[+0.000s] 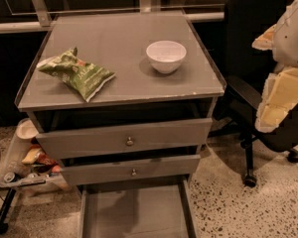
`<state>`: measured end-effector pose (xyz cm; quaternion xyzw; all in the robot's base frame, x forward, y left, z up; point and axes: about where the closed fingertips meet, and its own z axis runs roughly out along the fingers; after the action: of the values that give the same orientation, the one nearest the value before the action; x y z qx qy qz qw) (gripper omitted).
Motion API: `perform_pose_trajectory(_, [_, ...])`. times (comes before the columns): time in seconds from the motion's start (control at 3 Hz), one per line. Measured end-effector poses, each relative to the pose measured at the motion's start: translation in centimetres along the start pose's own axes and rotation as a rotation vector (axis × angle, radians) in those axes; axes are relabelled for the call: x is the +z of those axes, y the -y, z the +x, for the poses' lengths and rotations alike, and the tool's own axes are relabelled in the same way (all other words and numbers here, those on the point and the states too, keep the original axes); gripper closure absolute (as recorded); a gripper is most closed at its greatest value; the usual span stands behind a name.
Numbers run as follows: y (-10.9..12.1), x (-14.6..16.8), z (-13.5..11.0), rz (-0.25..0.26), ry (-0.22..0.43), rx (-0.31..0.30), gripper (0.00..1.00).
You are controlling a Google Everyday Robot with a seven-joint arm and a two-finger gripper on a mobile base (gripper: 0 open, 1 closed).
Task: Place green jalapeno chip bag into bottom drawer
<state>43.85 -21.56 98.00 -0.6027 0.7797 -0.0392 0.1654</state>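
Looking down on a grey cabinet top (119,33). Finding the green chip bag (77,73) lying crinkled on the left part of that top, one end pointing toward the back left and the other reaching near the front edge. Seeing a white bowl (165,56) standing upright to the right of the bag, well apart from it. Noting the bottom drawer (134,212) standing pulled far out at the foot of the cabinet, showing its flat floor between thin side walls, the bag not touching it. Noting the top drawer (79,142) and the middle drawer (89,174) above it, each with a small round knob, both sitting slightly out. Spotting the gripper (280,95) hanging at the right edge of the view, beside the cabinet and in front of a black office chair (251,24), well apart from the bag. Finding the gripper standing wide open with nothing in it. Seeing a tray of snack packets (35,157) low on the left, over speckled floor (238,202).
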Motion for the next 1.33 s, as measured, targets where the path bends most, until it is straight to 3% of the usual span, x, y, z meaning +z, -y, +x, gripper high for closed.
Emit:
perform_pose_trajectory(0.67, [0.8,0.0,-0.7,0.016,0.002,0.013,0.0])
perform_pose_trajectory(1.0, [3.2,-0.6,-4.0,0.029,0.054,0.064,0.0])
perform_pose_trajectory(1.33, [5.8,-1.5,-9.3,0.06,0.144,0.075,0.0])
